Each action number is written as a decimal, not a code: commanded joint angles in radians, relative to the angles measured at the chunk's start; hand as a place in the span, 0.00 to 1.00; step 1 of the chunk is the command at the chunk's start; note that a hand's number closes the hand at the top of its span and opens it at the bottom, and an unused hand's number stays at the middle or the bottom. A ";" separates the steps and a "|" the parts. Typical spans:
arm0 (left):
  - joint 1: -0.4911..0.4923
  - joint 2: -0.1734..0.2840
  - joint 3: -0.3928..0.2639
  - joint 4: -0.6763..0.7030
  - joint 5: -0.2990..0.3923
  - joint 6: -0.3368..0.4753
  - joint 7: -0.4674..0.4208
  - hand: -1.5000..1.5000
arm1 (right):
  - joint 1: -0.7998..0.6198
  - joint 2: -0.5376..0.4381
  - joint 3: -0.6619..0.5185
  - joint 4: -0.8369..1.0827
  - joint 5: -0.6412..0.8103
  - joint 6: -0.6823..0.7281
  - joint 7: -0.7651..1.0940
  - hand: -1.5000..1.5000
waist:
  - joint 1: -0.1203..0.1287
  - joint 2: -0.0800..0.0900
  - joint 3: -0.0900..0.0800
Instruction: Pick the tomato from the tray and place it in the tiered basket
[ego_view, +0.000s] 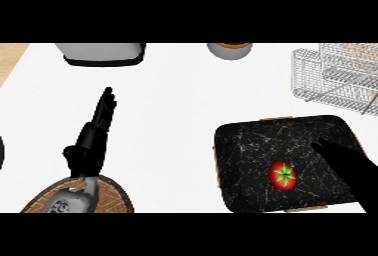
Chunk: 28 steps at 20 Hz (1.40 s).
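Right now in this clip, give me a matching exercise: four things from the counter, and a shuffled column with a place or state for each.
Things:
1. tomato
2. tiered basket
3. left hand
4. right hand

Places or states:
A. open, fingers straight, over bare counter at the view's left
B. wire, at the far right corner
C. lying on the black tray
D. over the tray, just right of the tomato, not touching it

Pairs: 1-C, 2-B, 3-A, 4-D

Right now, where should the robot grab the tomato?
Probably around its round red sides, coming down from above: the tomato lies stem-up on the flat black tray. The right hand, just beside it, is nearest.
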 joint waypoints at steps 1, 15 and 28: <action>-0.053 -0.033 0.000 0.018 -0.046 0.021 0.036 0.50 | -0.082 0.089 0.042 0.081 0.037 0.032 0.019 0.00 | 0.004 0.001 0.000; -0.017 -0.053 0.064 0.044 -0.040 -0.053 -0.028 0.50 | 0.027 0.166 -0.032 0.138 0.173 0.043 -0.247 0.00 | 0.000 0.001 0.000; -0.022 -0.074 0.072 -0.005 -0.086 -0.072 0.015 0.50 | -0.091 0.310 0.027 0.272 0.292 0.077 -0.206 0.00 | 0.003 0.001 0.000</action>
